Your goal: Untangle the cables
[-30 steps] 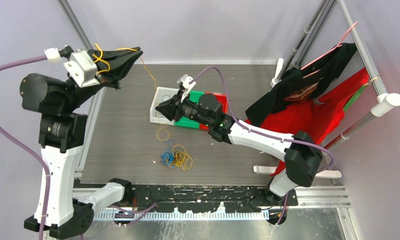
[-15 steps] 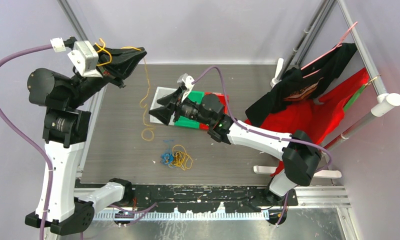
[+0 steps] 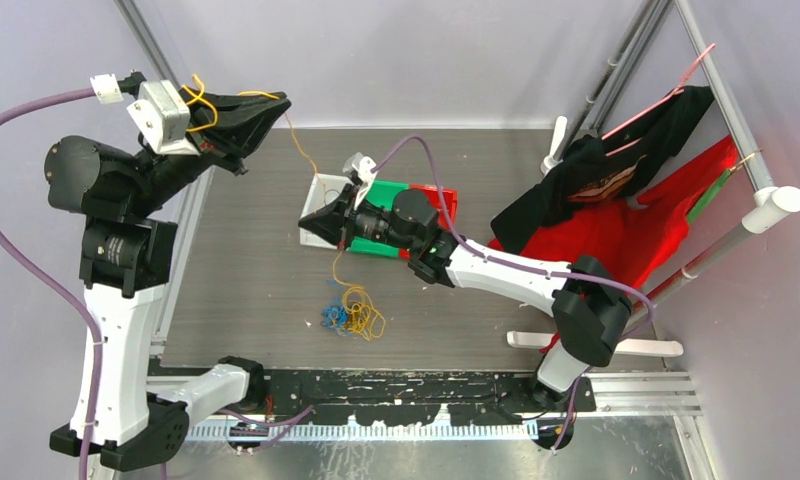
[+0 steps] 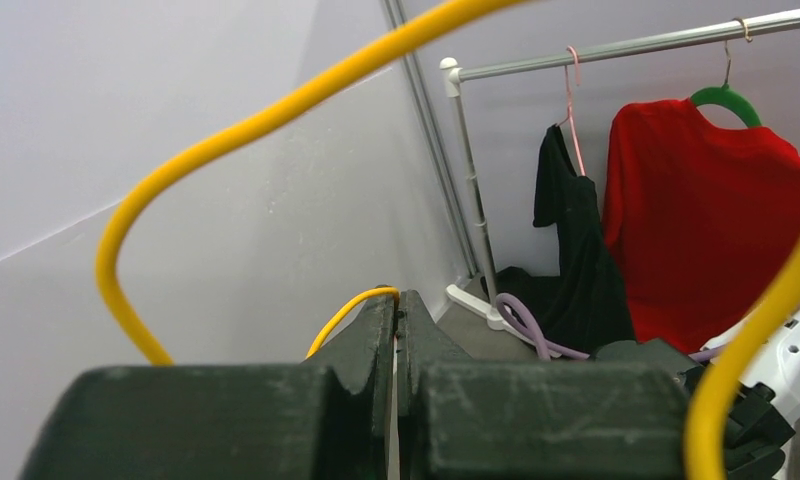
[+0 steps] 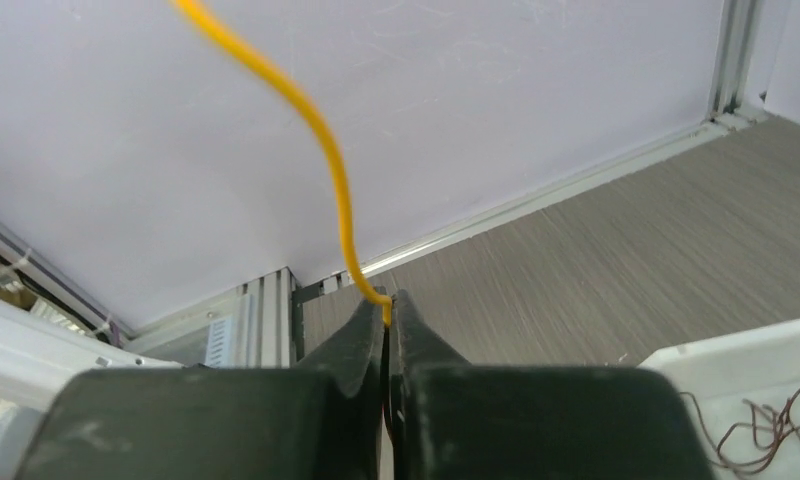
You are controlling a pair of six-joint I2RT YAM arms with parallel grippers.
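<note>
From where I stood, the shallow white plastic tray [image 3: 319, 186] near the middle of the grey wood-grain table [image 3: 236, 270] was the easiest thing to steer by. The black two-finger left gripper [image 3: 278, 104] hung high, up and to the left of that tray and well apart from it. Its jaws were pressed together on a thin yellow-orange wire [image 3: 298, 146]. The left wrist view showed the strand coming out from between the closed fingertips [image 4: 376, 330], with loose loops of it curling close to the lens. From that grip the wire slanted down toward the tray's far left corner.

The black two-finger right gripper [image 3: 307, 222] lay over the tray's near left edge, pointing left. It too was pinched narrow on what looked like the same wire (its wrist view showed the strand rising straight out of the closed fingertips [image 5: 368, 322]). Below it the wire dropped to the table in front of the tray and ran into a small tangle of curly yellow-orange and blue wires [image 3: 351, 315]. That tangle lay near the tray's front side, apart from it.

Inside the tray a few thin dark brown wires [image 5: 761, 425] rested on the floor. A green bin [image 3: 384, 190] and a red bin [image 3: 444, 197] sat just beside the tray's right side, partly hidden by the right arm.
</note>
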